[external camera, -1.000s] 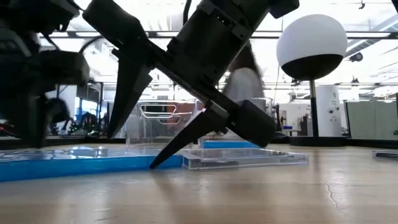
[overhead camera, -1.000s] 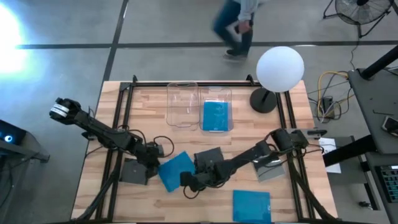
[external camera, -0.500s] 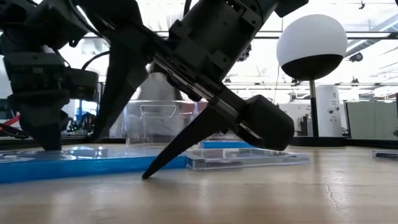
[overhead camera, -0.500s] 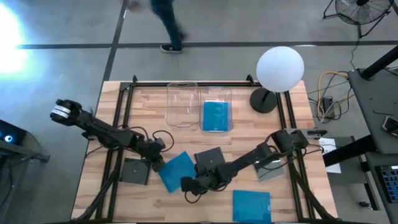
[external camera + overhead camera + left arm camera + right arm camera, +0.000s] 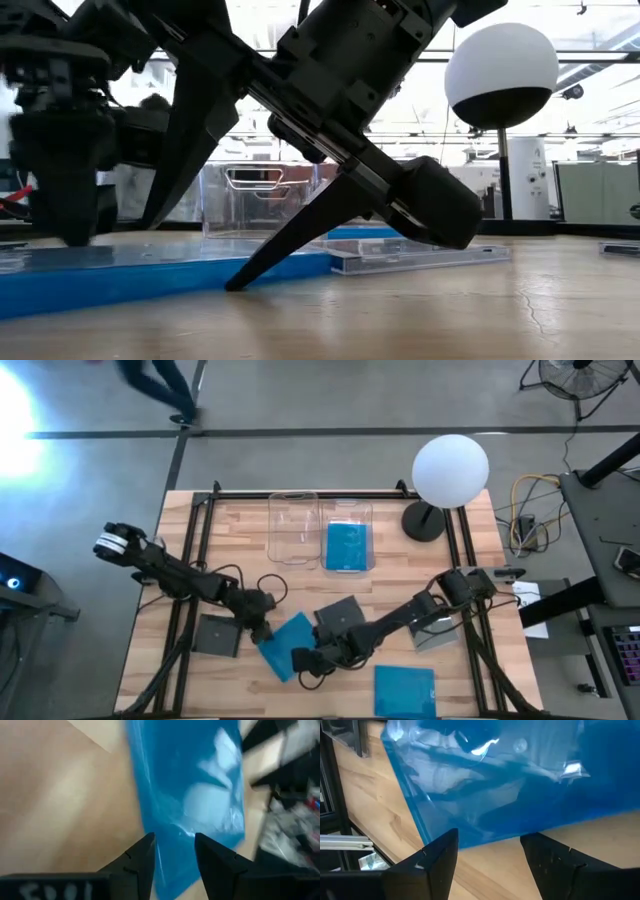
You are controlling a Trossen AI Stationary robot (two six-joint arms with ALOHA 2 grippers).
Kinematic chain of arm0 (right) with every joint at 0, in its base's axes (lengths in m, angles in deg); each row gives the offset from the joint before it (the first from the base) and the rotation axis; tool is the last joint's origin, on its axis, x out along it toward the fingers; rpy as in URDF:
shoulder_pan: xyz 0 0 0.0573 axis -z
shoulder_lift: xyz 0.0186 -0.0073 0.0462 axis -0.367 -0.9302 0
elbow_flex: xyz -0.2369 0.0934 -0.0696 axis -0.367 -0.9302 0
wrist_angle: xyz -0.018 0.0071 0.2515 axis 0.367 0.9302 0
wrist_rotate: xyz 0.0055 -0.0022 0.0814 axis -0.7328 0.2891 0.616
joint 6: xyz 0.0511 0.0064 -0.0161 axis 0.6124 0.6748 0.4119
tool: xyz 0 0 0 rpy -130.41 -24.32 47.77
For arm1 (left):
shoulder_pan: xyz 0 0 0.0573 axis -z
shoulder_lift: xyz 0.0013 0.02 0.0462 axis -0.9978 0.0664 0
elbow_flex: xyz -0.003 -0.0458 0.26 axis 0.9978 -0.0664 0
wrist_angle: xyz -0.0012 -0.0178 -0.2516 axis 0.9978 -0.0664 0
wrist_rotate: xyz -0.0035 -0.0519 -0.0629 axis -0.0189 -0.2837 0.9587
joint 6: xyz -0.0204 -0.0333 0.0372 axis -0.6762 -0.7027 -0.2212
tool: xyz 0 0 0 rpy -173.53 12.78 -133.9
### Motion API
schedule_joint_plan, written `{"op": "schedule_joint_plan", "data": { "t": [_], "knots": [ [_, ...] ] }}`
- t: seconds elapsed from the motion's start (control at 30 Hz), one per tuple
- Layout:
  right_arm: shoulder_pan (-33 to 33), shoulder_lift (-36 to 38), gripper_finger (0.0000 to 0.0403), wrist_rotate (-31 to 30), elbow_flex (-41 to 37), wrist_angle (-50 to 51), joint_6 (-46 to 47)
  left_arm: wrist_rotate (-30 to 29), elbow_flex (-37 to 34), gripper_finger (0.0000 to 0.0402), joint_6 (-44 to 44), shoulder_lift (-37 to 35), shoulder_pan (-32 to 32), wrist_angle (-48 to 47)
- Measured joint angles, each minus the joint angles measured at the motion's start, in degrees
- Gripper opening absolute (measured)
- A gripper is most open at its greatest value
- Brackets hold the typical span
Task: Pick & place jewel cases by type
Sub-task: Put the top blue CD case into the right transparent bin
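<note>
Jewel case, blue (image 5: 282, 644), lies flat near the table's front edge w/ both grippers on it: right gripper (image 5: 303, 658), jaws spread, one fingertip on the wood by its front edge, and left gripper (image 5: 262, 628), jaws parted over the opposite edge. Best bet, imo: close only once an edge sits squarely btwn the fingers, lift level. Wooden table (image 5: 240, 530) beyond holds three dark cases (image 5: 217, 634), another blue case (image 5: 404, 690), clear bins (image 5: 295, 528), globe lamp (image 5: 450, 472); person (image 5: 160, 385) crosses floor behind.
</note>
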Motion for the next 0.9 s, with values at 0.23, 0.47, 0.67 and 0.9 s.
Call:
{"op": "schedule_joint_plan", "data": {
  "t": [0.23,0.47,0.67,0.9],
  "knots": [
    [0.04,-0.22,0.0219,1.73,-0.07,0.1,-3.94,8.64,1.09,0.0122,-0.42,0.6,0.07,8.75],
    [-0.07,-0.24,0.0219,3.78,-0.55,0.13,-4.98,8.21,3.75,0.0122,1.05,0.52,0.09,0.9],
    [-0.07,-0.24,0.0219,3.88,-0.61,-0.04,-4.92,-1.87,5.62,0.0122,3.08,-1.35,1.01,-15.73],
    [0.0,-0.22,0.0219,3.79,-0.72,-0.96,-5.16,-5.02,5.59,0.0122,0.77,-1.74,1.09,-17.8]
  ]
}}
